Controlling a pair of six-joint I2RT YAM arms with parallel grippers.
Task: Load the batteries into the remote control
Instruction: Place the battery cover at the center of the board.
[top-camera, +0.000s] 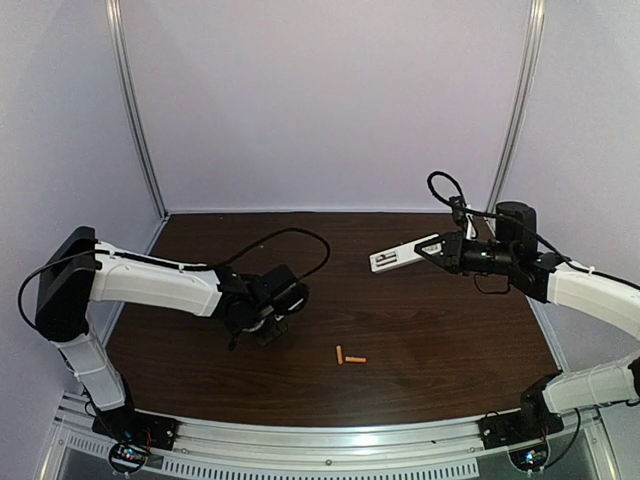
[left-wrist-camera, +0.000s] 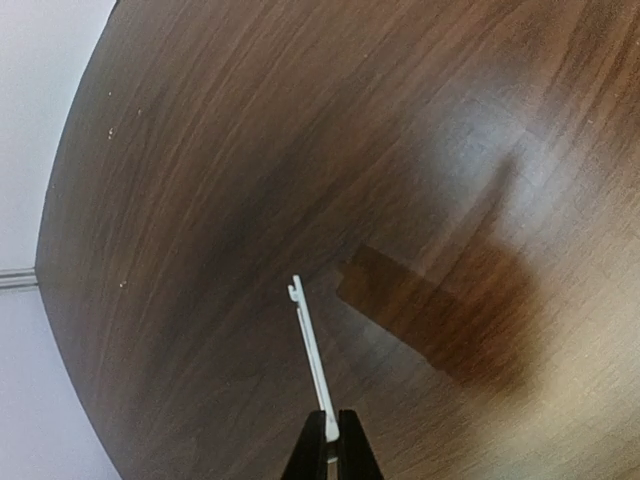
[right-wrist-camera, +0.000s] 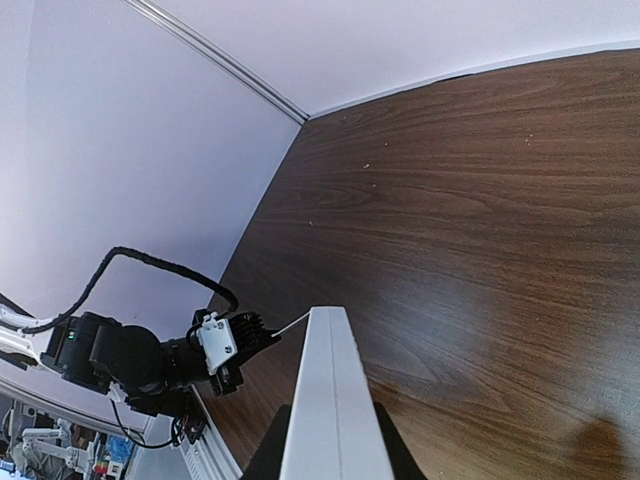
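My right gripper (top-camera: 438, 250) is shut on one end of the white remote control (top-camera: 398, 257) and holds it above the table at the right rear. The right wrist view shows the remote control (right-wrist-camera: 332, 390) edge-on between the dark fingers. Two orange batteries (top-camera: 349, 356) lie side by side on the dark wood near the table's front centre, clear of both grippers. My left gripper (top-camera: 262, 328) hangs low at the left of the batteries. It is shut on a thin white cover plate (left-wrist-camera: 310, 350), which sticks out edge-on from the fingertips.
The brown wooden table (top-camera: 420, 340) has pale walls on three sides and metal posts (top-camera: 135, 110) at the back corners. A black cable (top-camera: 300, 240) loops above the left arm. The left arm's wrist (right-wrist-camera: 215, 350) shows beyond the remote in the right wrist view.
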